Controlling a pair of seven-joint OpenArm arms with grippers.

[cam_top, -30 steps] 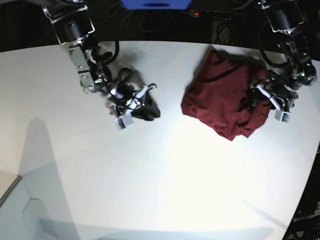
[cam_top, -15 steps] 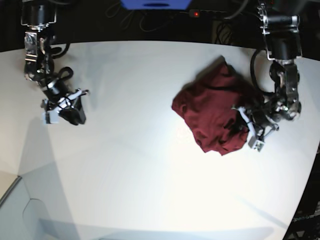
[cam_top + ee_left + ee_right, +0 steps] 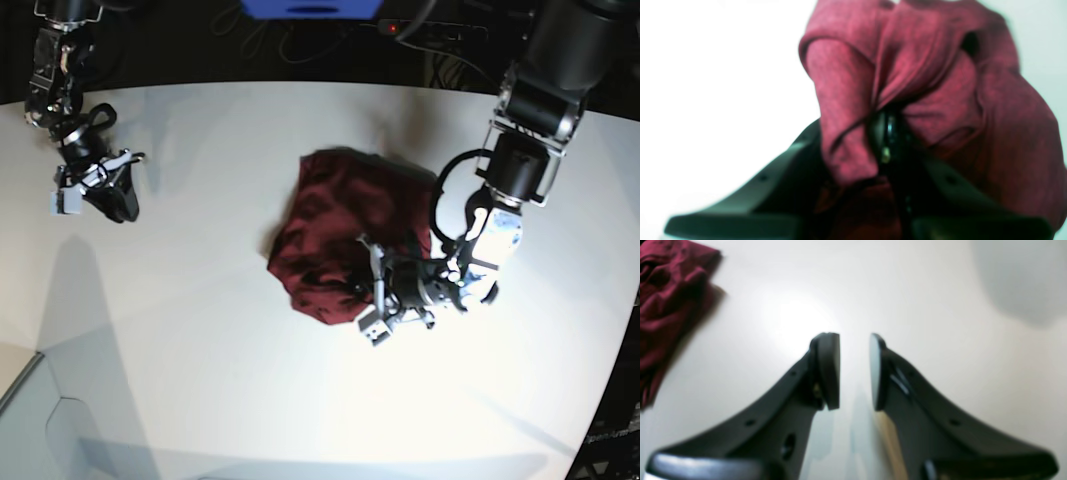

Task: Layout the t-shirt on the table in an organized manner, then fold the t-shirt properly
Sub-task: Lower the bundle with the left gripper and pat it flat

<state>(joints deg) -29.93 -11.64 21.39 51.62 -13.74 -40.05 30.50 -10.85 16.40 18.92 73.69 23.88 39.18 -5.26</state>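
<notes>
The left pincer [image 3: 385, 305] is clenched on a fold of the t-shirt [image 3: 340, 235], its black fingers buried in the cloth at the shirt's near right edge. The shirt is a crumpled maroon knit heap on the smooth white table [image 3: 250, 380], long axis slanting from far right to near left. Well to its left, the right pincer [image 3: 105, 195] hangs slightly parted, holding nothing.
</notes>
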